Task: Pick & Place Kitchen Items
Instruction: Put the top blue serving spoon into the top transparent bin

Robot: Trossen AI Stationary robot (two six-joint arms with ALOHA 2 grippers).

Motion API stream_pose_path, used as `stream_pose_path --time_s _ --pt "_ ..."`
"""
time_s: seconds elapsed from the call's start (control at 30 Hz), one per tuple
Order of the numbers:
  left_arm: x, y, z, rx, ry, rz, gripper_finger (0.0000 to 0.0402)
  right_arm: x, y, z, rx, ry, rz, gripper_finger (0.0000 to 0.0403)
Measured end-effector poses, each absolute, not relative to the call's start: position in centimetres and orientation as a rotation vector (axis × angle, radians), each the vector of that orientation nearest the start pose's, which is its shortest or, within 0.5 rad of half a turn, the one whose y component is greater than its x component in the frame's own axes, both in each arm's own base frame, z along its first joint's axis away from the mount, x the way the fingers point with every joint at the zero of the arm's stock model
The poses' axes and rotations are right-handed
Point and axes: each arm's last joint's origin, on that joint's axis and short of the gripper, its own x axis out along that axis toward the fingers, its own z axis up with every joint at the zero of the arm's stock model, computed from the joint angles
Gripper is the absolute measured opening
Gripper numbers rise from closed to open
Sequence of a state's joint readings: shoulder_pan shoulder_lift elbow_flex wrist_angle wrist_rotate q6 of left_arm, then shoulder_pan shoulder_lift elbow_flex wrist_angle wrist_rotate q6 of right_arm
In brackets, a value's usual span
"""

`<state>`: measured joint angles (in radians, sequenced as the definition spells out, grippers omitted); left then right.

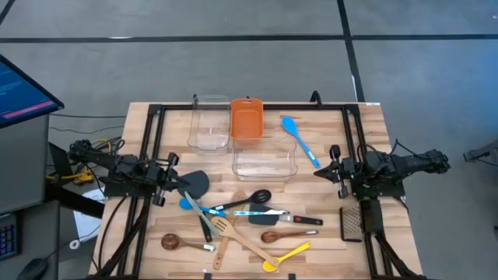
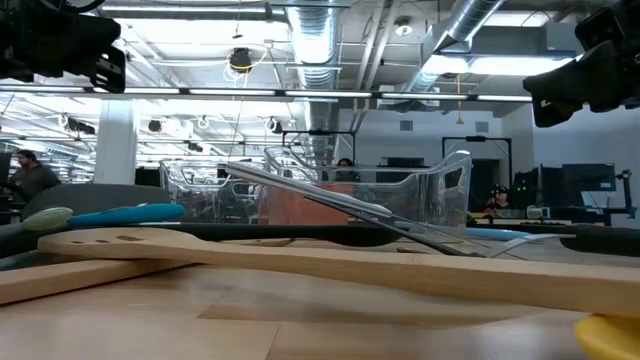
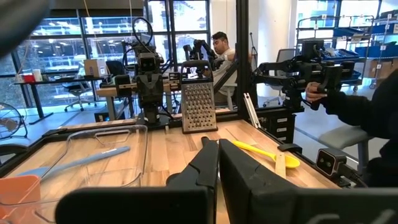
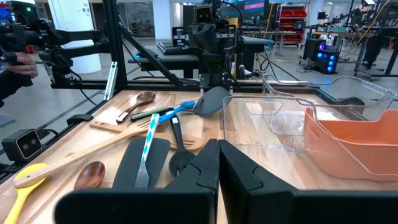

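Note:
Several long-handled utensils lie in a loose pile (image 1: 241, 222) on the table's near middle: a black turner (image 1: 194, 183), a black ladle (image 1: 259, 196), a wooden slotted spatula (image 1: 221, 227), a yellow spoon (image 1: 289, 253) and brown wooden spoons (image 1: 171, 242). One blue spoon (image 1: 299, 140) lies apart at the far right. My left gripper (image 1: 174, 180) is shut and empty above the table, left of the pile; its shut fingers show in the left wrist view (image 3: 219, 158). My right gripper (image 1: 321, 172) is shut and empty, right of the pile; its shut fingers show in the right wrist view (image 4: 219, 158).
Two clear plastic tubs (image 1: 209, 123) (image 1: 264, 160) and an orange bin (image 1: 246, 118) stand at the far middle. A metal grater (image 1: 352, 222) lies at the near right. A black frame (image 1: 156, 117) runs around the table. A person's arm (image 3: 360, 106) shows beyond the table.

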<state>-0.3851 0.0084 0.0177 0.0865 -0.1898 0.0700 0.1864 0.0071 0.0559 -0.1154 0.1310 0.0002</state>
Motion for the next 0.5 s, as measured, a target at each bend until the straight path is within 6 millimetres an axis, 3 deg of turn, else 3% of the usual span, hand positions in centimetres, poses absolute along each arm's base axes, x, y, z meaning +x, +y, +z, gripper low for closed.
stream_pose_path --time_s 0.5 --pt "9.11 -3.1 17.81 0.043 -0.108 -0.19 0.0003 9.31 1.37 17.09 -0.01 0.065 0.055 0.0"
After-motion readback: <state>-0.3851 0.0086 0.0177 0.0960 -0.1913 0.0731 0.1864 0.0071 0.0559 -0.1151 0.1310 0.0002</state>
